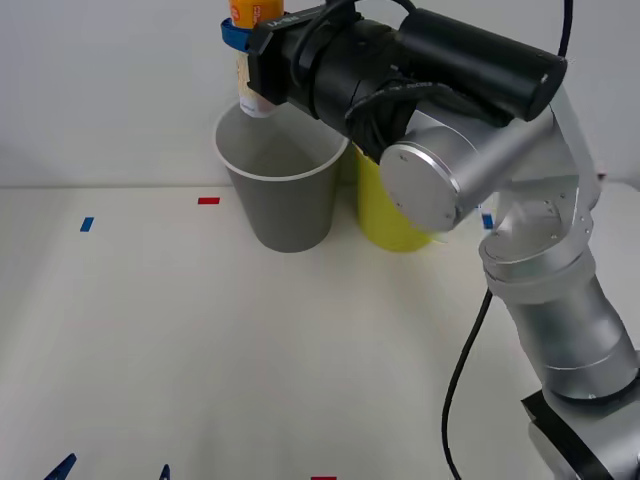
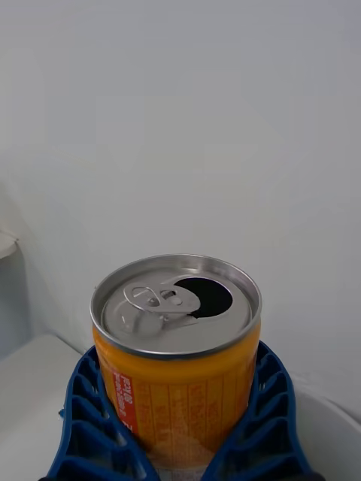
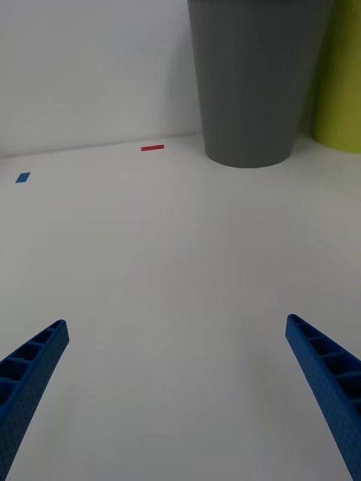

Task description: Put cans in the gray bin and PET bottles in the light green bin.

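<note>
On the white table (image 1: 200, 340), a blue tape mark (image 1: 87, 224) and a red tape mark (image 1: 208, 200) are seen at the far left. The left gripper (image 3: 177, 391) is held low over the near part of the table, its blue fingers (image 3: 34, 361) spread wide apart with nothing between them. Further right, the gray bin (image 1: 285, 200) stands upright, with the light green bin (image 1: 390, 215) just beside it on its right. Directly above the gray bin's open mouth, the orange can (image 1: 252, 60) is held upright, pinched between the blue ribbed fingers (image 2: 263, 421) of the right gripper (image 1: 248, 40). The can's silver top is already opened. The right arm (image 1: 540, 250) is extended from the right side.
</note>
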